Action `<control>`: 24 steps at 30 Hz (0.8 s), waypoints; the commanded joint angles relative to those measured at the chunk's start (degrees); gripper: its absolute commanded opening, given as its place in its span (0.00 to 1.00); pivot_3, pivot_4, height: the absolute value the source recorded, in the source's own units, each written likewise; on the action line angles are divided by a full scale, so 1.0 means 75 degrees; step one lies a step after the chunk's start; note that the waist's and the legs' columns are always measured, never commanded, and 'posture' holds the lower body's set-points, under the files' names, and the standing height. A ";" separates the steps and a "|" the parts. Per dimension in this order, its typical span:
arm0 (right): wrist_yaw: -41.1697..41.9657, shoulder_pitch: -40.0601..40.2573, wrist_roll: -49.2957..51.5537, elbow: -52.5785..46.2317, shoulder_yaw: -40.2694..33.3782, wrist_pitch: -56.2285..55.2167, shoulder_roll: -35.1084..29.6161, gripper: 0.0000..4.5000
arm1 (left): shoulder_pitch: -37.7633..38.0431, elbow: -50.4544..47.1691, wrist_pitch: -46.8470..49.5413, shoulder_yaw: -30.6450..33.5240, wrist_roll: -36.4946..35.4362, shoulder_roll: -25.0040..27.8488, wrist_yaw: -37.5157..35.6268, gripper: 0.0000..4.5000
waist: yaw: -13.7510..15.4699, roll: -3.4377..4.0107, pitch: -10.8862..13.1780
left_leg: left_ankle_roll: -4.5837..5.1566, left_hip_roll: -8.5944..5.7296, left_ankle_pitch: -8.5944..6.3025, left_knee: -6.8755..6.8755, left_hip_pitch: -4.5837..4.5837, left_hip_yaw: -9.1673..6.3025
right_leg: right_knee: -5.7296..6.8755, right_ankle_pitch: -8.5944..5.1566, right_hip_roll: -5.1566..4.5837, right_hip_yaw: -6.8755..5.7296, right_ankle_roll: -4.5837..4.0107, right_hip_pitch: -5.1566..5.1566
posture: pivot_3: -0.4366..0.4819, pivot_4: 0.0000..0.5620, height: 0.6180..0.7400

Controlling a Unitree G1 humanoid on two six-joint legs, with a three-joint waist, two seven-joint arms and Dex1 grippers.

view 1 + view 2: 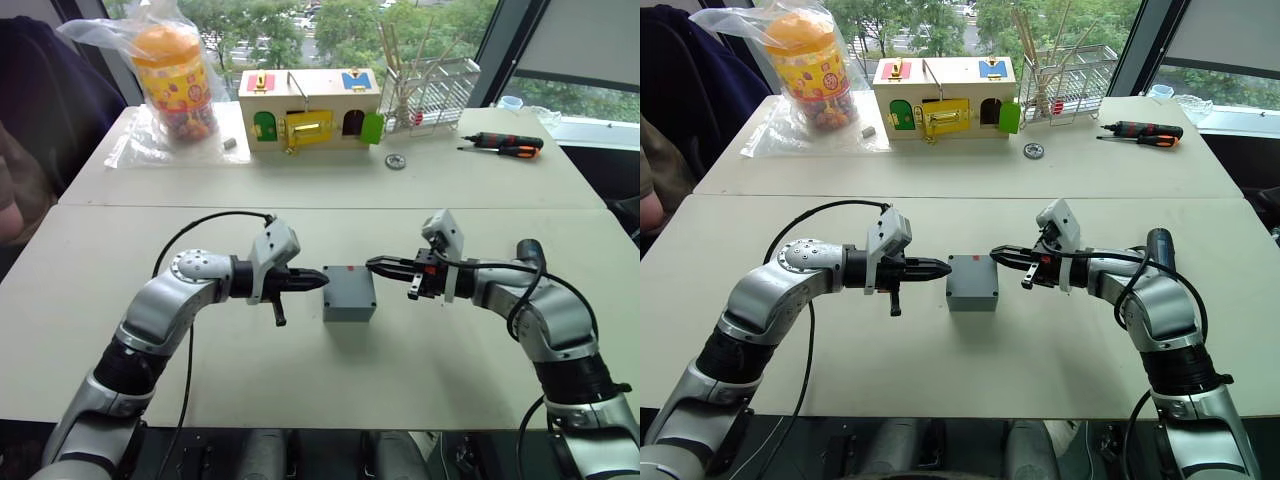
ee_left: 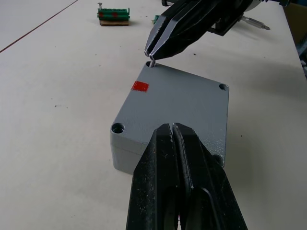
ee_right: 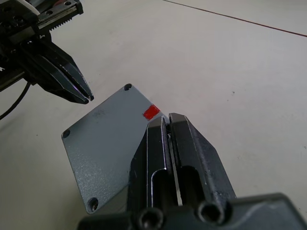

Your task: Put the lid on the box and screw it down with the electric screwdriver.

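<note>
The grey box [image 1: 349, 300] stands mid-table with the lid [image 2: 182, 103] lying flush on top; a red mark [image 2: 140, 86] shows on the lid. My left gripper [image 1: 322, 280] is shut with nothing in it, its tip at the box's left edge. My right gripper [image 1: 372, 264] comes in from the right, shut on a small metal screw [image 2: 151, 62] held just over the lid's corner hole. The dark electric screwdriver [image 1: 1159, 243] lies on the table behind my right forearm, mostly hidden by it.
At the back stand a wooden box with coloured doors [image 1: 308, 108], a bagged jar [image 1: 175, 75] and a wire rack [image 1: 430, 90]. A black-and-orange hand screwdriver [image 1: 505, 145] and a small round part [image 1: 396, 161] lie nearby. A seated person [image 1: 20, 150] is at the far left.
</note>
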 commanded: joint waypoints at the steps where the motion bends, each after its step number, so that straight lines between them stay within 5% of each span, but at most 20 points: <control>1: 0.0081 -0.0170 0.0014 -0.0102 -0.0004 -0.0091 0.0041 0.21 | -0.0027 -0.0105 -0.0146 0.0024 0.0044 -0.0031 0.0046 0.00 | 0.0003 0.0000 0.0000 | 0.0000 0.0000 0.0000 0.0000 0.0000 0.0000 | 0.0000 0.0000 0.0000 0.0000 0.0000 0.0000 | 0.48 0.27 0.72; 7: 0.0084 -0.0222 0.0049 -0.0145 -0.0088 -0.0104 0.0010 0.87 | -0.0027 -0.0088 -0.0185 0.0003 0.0064 -0.0083 0.0068 0.00 | 0.0003 0.0000 0.0000 | 0.0000 0.0000 0.0000 0.0000 0.0000 0.0000 | 0.0000 0.0000 0.0000 0.0000 0.0000 0.0000 | 0.48 0.27 0.72; 17: -0.1102 -0.0504 0.2072 -0.0874 -0.2777 0.1577 -0.0400 0.87 | -0.0285 -0.0191 0.0128 0.0713 -0.0654 -0.0441 0.0284 0.00 | 0.0028 0.0000 0.0000 | 0.0000 0.0000 0.0000 0.0004 -0.0003 -0.0003 | 0.0001 0.0001 -0.0002 -0.0001 0.0000 0.0001 | 0.48 0.27 0.72; 24: -0.0508 0.0175 0.1520 -0.1584 -0.1739 0.1133 -0.1152 0.87 | -0.0241 0.0055 -0.0123 0.0560 -0.0486 -0.0505 0.0271 0.00 | -0.0004 0.0000 0.0000 | 0.0001 0.0001 -0.0001 -0.0007 0.0002 0.0000 | -0.0001 0.0000 0.0000 -0.0001 -0.0001 0.0001 | 0.48 0.27 0.72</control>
